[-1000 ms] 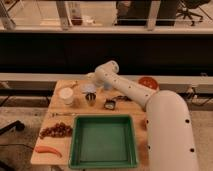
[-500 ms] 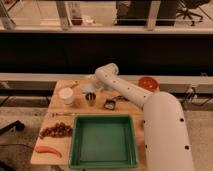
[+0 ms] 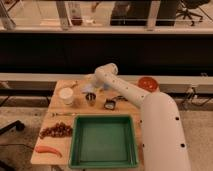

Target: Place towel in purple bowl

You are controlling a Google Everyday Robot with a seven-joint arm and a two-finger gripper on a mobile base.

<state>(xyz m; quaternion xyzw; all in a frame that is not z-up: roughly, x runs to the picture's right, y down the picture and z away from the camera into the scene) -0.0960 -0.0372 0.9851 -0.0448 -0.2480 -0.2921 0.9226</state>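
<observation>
The towel (image 3: pixel 90 89) is a small pale grey-blue cloth at the back of the wooden table (image 3: pixel 131 107), left of centre. My white arm reaches from the lower right across the table. Its gripper (image 3: pixel 95 84) is at the back, right over or against the towel. The arm's end covers the contact, so I cannot tell whether the towel is held. No purple bowl shows; it is hidden or out of view.
A large green tray (image 3: pixel 103 141) fills the table's front. A metal cup (image 3: pixel 91 99) and a white cup (image 3: pixel 66 95) stand near the towel. A small dark object (image 3: pixel 110 104), an orange-red bowl (image 3: pixel 147 83), grapes (image 3: pixel 55 130), a fork (image 3: pixel 62 115) and a red pepper (image 3: pixel 47 149) are around.
The arm's end has shifted only slightly near the towel at the back of the table. Nothing else has moved.
</observation>
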